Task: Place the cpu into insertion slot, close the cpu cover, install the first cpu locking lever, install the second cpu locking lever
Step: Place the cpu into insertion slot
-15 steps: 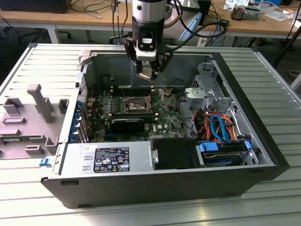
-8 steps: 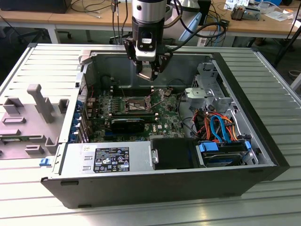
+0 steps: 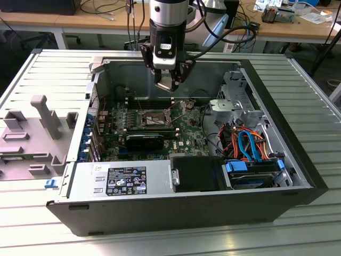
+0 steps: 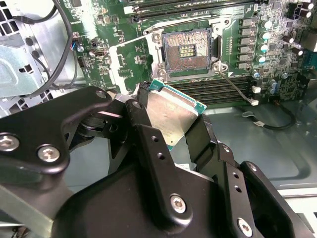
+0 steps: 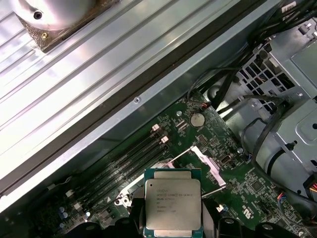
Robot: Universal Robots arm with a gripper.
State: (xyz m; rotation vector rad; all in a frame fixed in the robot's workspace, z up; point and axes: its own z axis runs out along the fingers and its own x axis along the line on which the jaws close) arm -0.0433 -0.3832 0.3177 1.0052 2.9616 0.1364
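Pincer (image 3: pixel 169 81) grips cpu (image 5: pixel 172 201) by edges, clear above open insertion slot (image 4: pixel 188 49).

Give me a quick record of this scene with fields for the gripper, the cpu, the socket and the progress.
gripper: shut on the cpu, over the open computer case
cpu: held by its edges, metal top showing in the first wrist view, clear of the motherboard
insertion slot: uncovered, empty, contacts exposed
progress: cpu not yet placed

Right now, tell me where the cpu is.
In both wrist views the cpu is gripped in the pincer, held above the motherboard, clear of the bare insertion slot.
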